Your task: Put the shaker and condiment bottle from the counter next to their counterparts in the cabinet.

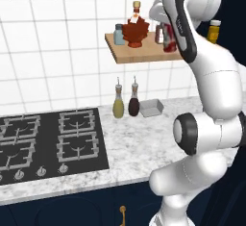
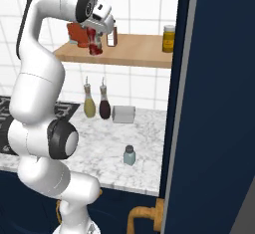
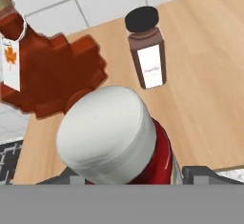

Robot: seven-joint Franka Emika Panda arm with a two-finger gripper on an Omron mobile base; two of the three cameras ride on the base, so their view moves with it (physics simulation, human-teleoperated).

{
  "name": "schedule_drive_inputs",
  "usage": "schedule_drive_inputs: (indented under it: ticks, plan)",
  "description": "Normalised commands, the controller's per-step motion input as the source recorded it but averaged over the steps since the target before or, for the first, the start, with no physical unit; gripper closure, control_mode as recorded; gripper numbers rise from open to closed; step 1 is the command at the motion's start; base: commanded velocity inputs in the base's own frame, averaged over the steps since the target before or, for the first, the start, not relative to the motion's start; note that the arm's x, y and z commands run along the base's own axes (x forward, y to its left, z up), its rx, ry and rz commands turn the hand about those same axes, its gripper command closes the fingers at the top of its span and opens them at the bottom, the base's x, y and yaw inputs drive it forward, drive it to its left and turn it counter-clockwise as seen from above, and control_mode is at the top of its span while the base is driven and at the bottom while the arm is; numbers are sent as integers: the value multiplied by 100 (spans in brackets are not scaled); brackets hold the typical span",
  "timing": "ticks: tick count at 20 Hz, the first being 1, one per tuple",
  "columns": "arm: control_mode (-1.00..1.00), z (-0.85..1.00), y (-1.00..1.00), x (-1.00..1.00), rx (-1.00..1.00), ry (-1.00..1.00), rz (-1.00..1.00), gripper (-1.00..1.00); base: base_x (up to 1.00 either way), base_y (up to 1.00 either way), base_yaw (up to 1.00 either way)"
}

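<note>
My gripper (image 2: 99,33) is shut on the condiment bottle (image 2: 95,44), a red squeeze bottle with a white cap (image 3: 107,131). It holds the bottle upright near the front of the wooden cabinet shelf (image 1: 144,53), just right of the dark red maple-leaf bottle (image 1: 135,31). I cannot tell whether the bottle's base touches the shelf. A small blue-grey shaker (image 1: 118,34) stands on the shelf left of the leaf bottle. The other shaker (image 2: 129,155) stands on the marble counter (image 2: 144,143), near its front edge.
A brown-filled jar (image 3: 147,56) stands on the shelf just behind the held bottle, and a yellow jar (image 2: 169,38) at the shelf's right end. Two oil cruets (image 1: 126,102) and a grey tray (image 1: 152,107) sit at the counter's back. The stove (image 1: 48,143) lies left, a dark blue panel (image 2: 219,103) right.
</note>
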Motion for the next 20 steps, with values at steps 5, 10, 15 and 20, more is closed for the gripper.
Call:
schedule_drive_inputs:
  ticks: [5,10,15,20]
  plan:
    - [-100,0,-4,11,21,-6,0,100,0,0,0]
    - [-100,-6,0,14,16,-9,1,100,0,0,0]
    - [-100,0,0,0,0,-1,0,100,0,0,0]
    - [-100,-25,0,12,4,-19,5,100,0,0,0]
